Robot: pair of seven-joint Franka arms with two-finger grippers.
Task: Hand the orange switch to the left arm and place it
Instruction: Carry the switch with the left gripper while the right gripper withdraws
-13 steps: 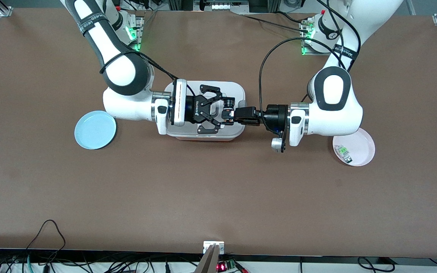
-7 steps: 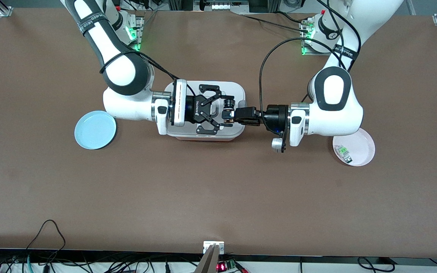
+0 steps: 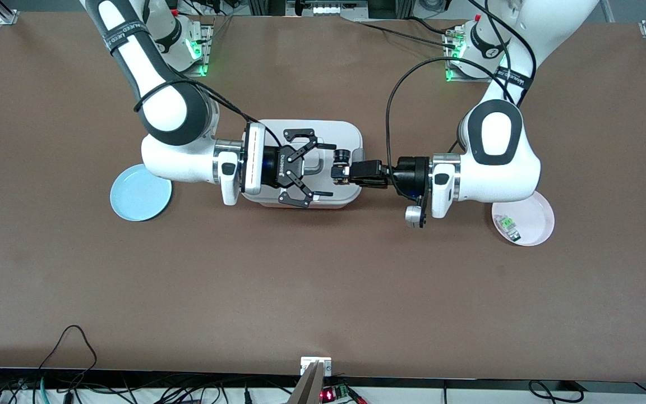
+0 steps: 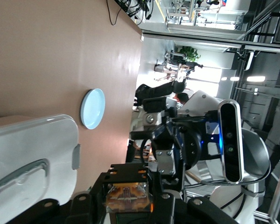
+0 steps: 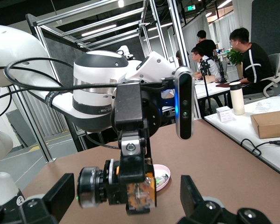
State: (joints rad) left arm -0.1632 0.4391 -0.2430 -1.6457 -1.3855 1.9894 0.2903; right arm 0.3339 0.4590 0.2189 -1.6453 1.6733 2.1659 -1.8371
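Note:
The orange switch [image 3: 339, 166] hangs above the white box [image 3: 347, 134], a black cylinder with an orange, see-through end. My left gripper [image 3: 350, 171] is shut on it from the left arm's side. In the left wrist view the switch [image 4: 129, 198] sits clamped in the left gripper [image 4: 129, 201]. My right gripper [image 3: 330, 171] is also over the box, open, its fingertips just short of the switch and not touching it. In the right wrist view the switch [image 5: 113, 183] shows between the spread fingers [image 5: 61, 197] of the right gripper [image 5: 126, 192].
A blue plate [image 3: 141, 192] lies beside the box toward the right arm's end. A pink plate [image 3: 537, 213] with a small green-and-clear component [image 3: 507, 224] lies under the left arm's elbow. The box's grey handle recess [image 3: 314, 163] is beneath the right gripper.
The right gripper has opened, let go of the switch and drawn back toward the right arm's end. The left gripper has stayed shut on the switch.

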